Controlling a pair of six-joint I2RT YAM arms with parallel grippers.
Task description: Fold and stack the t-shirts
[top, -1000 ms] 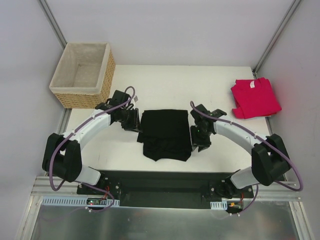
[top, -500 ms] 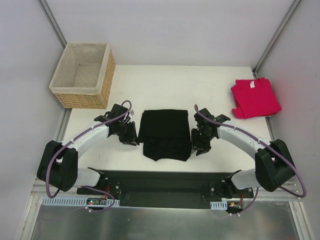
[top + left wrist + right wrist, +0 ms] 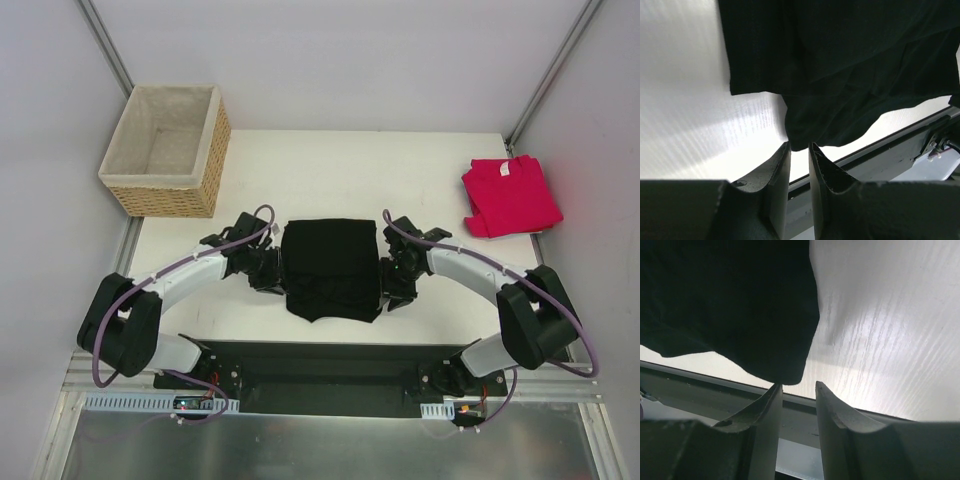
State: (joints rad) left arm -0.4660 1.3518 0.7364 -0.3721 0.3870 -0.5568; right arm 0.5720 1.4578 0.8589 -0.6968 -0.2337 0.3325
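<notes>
The black t-shirt [image 3: 330, 265] lies folded in the middle of the table, its print hidden. My left gripper [image 3: 272, 275] is at its near left corner. In the left wrist view the jaws [image 3: 799, 145] stand a narrow gap apart, with the cloth corner [image 3: 840, 60] just at their tips. My right gripper [image 3: 392, 290] is at the near right corner. Its jaws [image 3: 797, 385] are open, and the cloth [image 3: 730, 300] touches the left fingertip. The pinkish-red t-shirt [image 3: 510, 195] lies folded at the far right.
A wicker basket [image 3: 165, 150] with pale lining stands at the back left corner. The white table [image 3: 340, 170] ends at a dark rail close behind both grippers, seen in the wrist views.
The left gripper has moved lower and nearer along the shirt's side to its near corner; the right gripper has barely moved. The black shirt's sides look slightly pushed in.
</notes>
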